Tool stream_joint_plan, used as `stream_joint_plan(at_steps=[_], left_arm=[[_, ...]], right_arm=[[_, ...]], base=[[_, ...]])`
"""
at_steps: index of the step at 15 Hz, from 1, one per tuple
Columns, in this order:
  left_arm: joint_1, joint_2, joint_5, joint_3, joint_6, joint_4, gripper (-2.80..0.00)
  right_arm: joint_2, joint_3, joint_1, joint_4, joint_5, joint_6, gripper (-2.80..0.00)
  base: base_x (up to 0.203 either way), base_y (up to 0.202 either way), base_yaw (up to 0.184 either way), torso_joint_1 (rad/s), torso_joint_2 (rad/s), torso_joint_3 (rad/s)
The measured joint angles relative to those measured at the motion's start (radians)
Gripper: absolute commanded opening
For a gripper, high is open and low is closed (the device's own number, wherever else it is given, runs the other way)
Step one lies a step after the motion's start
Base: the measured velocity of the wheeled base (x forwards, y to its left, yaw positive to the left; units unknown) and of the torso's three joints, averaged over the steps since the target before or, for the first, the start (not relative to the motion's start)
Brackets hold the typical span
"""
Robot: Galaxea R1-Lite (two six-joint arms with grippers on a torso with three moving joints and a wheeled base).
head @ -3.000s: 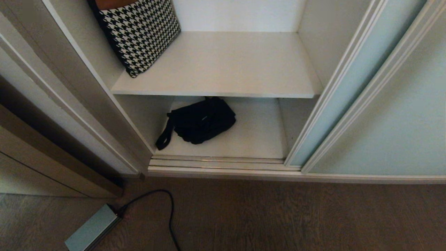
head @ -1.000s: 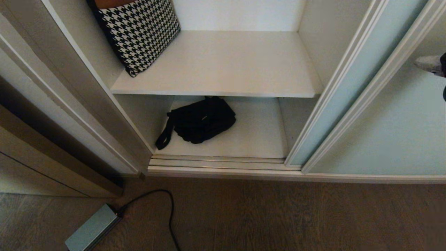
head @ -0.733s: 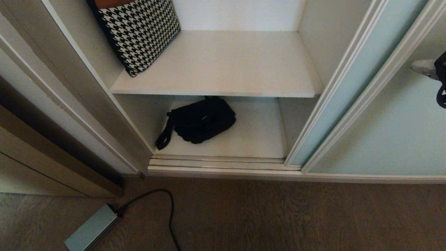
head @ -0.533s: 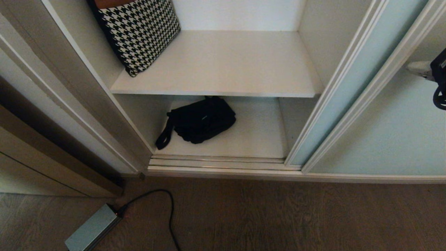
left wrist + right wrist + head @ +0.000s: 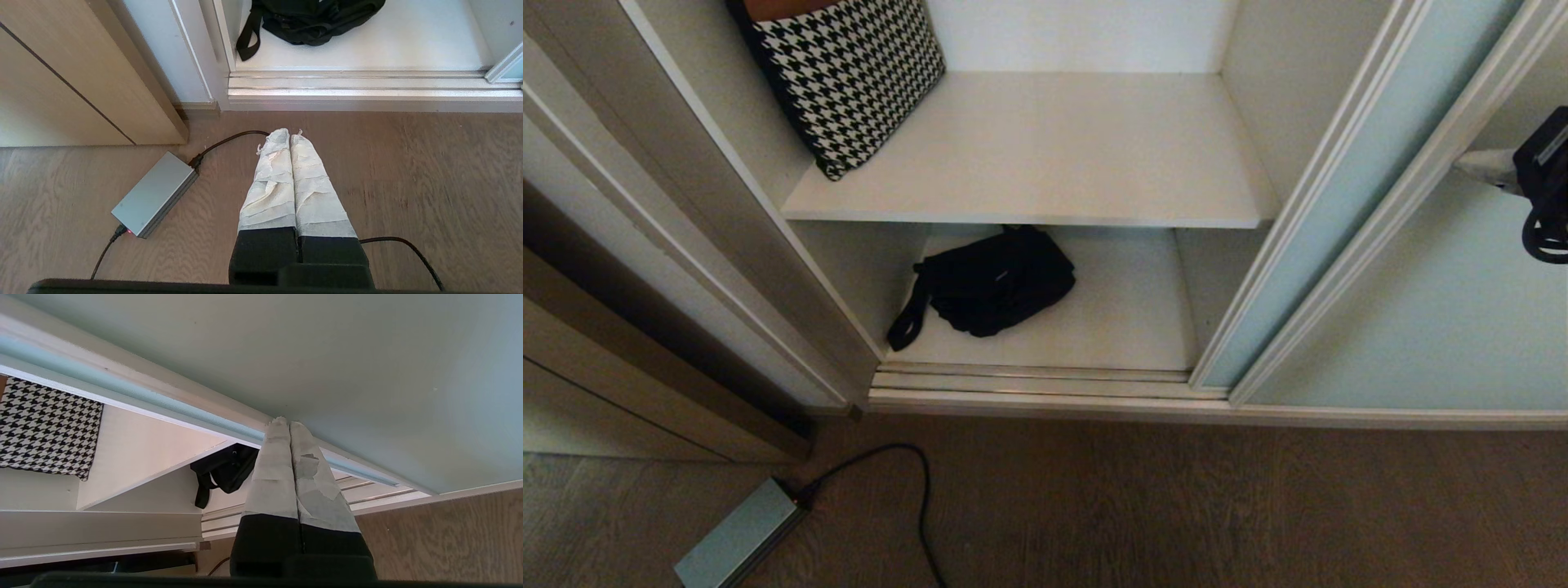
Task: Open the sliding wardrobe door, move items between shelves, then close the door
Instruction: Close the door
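The wardrobe stands open on its left half. A houndstooth cushion (image 5: 849, 73) leans at the left of the upper shelf (image 5: 1054, 155). A black bag (image 5: 992, 282) lies on the lower shelf (image 5: 1127, 318), with one strap trailing toward the front. Both mint-green sliding door panels are stacked at the right, the front one (image 5: 1445, 310) over the rear one (image 5: 1347, 212). My right gripper (image 5: 1470, 161) reaches in from the right, shut and empty. Its tips (image 5: 284, 424) are at the front panel's glass, right by its cream frame. My left gripper (image 5: 284, 136) hangs shut over the floor.
A grey power brick (image 5: 737, 535) with a black cable (image 5: 919, 482) lies on the wood floor at the front left. The ridged floor track (image 5: 1037, 380) runs along the wardrobe's base. A wooden furniture panel (image 5: 621, 367) stands to the left.
My right gripper has come into the head view from the right edge and slid left across the front panel toward its frame. Cushion, bag and doors have not moved.
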Motion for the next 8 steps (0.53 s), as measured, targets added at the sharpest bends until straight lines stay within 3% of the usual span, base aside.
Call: stream_joint_plan(at_steps=[8], left_arm=[[0.0, 0.0, 0.001, 0.0, 0.0, 0.0, -2.8]], right_arm=[[-0.01, 0.081, -0.012, -0.092, 0.001, -0.004, -2.8]], base=[[0.0, 0.0, 0.0, 0.0, 0.0, 0.0]])
